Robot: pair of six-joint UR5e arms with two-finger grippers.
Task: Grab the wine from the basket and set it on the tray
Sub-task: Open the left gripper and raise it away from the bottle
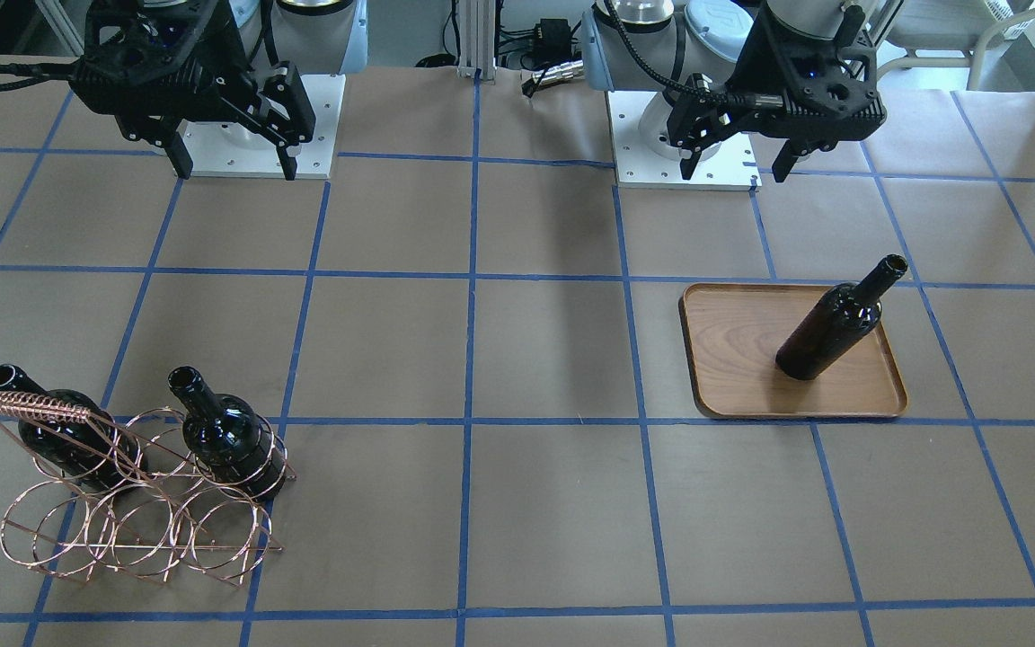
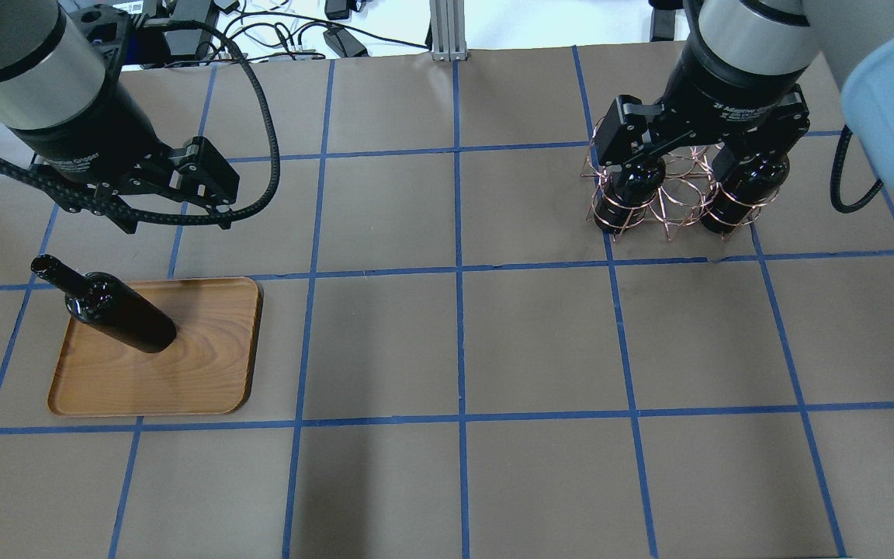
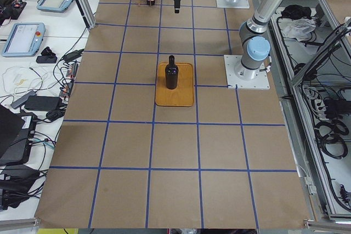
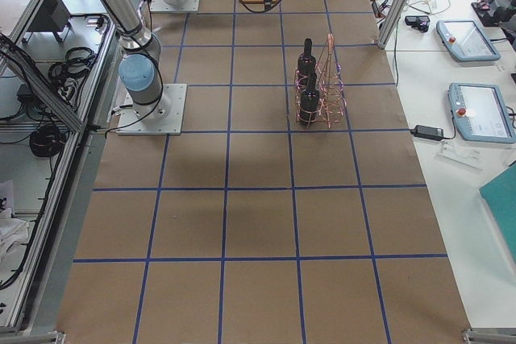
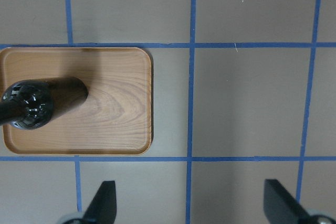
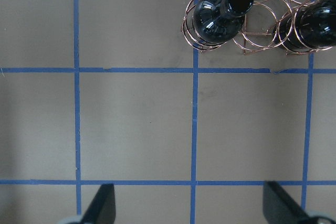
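So, left gripper [image 5: 191, 203] and right gripper [image 6: 189, 203] both spread wide, holding nothing | one wine bottle [image 1: 832, 328] upright on tray [image 1: 733, 377], ahead of my left jaws; two basket bottles [image 6: 218, 17] ahead of right jaws | worry: a lifted bottle snags in the basket [image 1: 131, 526], dragging it along | right wrist shows an open mouth; overhead hides it behind the gripper

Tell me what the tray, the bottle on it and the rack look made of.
Tray: wood, probably, matte brown with visible grain.
Bottle: dark glass, seemingly, glossy with highlights.
Rack: thin metal wire, shiny copper colour; plating or solid, cannot tell.
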